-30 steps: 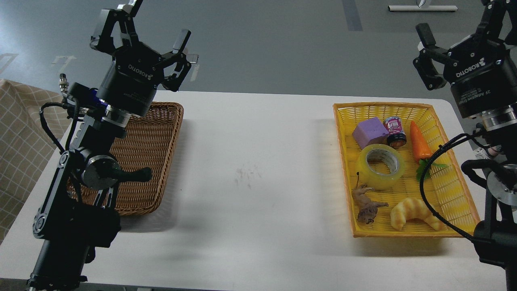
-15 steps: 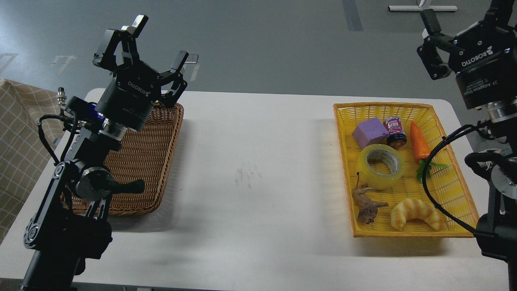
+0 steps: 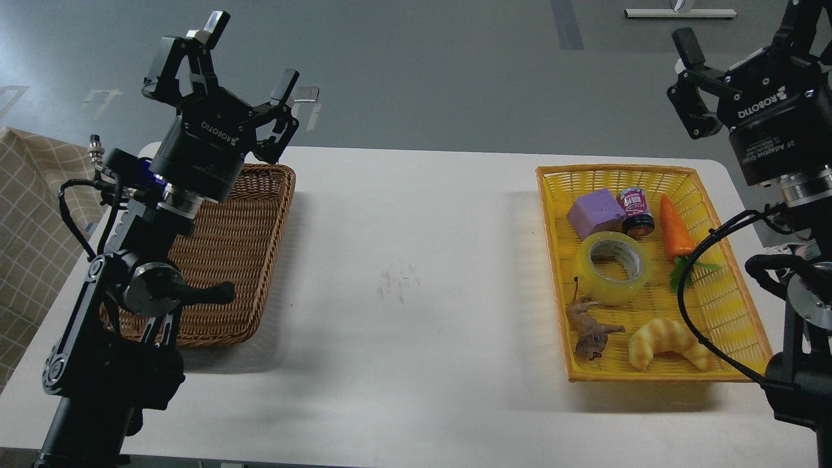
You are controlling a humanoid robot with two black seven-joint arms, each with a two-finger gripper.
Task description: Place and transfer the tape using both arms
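Note:
The tape (image 3: 611,290), a wide yellowish translucent roll with a grey-white core, lies flat in the yellow basket (image 3: 551,260) on the right of the white table. My left gripper (image 3: 251,53) is open and empty, raised above the far end of the brown wicker basket (image 3: 234,260). My right gripper (image 3: 741,31) is open and empty, held high beyond the yellow basket's far right corner, well above the tape. One of its fingers is partly cut off by the top edge.
In the yellow basket around the tape lie a purple block (image 3: 595,213), a small can (image 3: 636,209), a toy carrot (image 3: 675,229), a brown toy animal (image 3: 588,328) and a yellow croissant toy (image 3: 666,341). The wicker basket holds nothing visible. A checked cloth (image 3: 26,214) is at far left.
Both raised grippers wavered slightly: the left dipped, then rose a little to the left; the right rose, then came down a little. Both stayed open. The tape has not moved.

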